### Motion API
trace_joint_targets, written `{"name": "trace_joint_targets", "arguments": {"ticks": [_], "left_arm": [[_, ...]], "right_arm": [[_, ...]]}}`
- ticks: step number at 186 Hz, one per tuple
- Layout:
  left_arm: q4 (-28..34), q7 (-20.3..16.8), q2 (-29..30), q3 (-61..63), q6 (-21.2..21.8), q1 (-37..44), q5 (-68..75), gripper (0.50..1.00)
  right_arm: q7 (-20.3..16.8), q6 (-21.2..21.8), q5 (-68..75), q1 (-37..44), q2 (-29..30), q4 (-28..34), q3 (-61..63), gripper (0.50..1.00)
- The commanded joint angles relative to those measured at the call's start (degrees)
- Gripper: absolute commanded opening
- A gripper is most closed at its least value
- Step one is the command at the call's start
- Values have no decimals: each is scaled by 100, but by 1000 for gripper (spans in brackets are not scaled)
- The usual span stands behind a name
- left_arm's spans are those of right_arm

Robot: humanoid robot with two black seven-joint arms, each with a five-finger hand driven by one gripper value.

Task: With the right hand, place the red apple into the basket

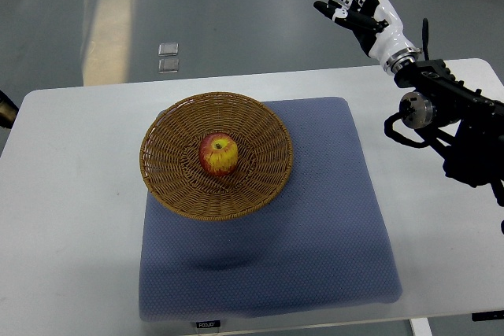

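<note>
In the middle of the basket (165,186): the apple (218,154) sits, cradled by the bowl | my right hand (358,7) up beyond the basket's far right, fingers spread, empty, clear.

The apple (218,154) sits in the middle of the basket (169,186), which rests on the far left part of a blue mat (331,218) on a white table (71,218). The right hand (356,7), fingers spread and empty, hangs beyond the table's far right edge.
</note>
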Motion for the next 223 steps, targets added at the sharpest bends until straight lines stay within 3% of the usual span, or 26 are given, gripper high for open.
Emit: {"name": "trace_joint_targets", "arguments": {"ticks": [1, 59, 223], "left_arm": [[0, -2, 0, 1, 0, 0, 0, 1000], [0, -2, 0, 1, 0, 0, 0, 1000], [0, -2, 0, 1, 0, 0, 0, 1000]], "right_arm": [[3, 3, 547, -147, 19, -56, -3, 919], [-32, 108, 1743, -376, 45, -161, -3, 919], [38, 178, 1127, -718, 414, -258, -20, 924]]}}
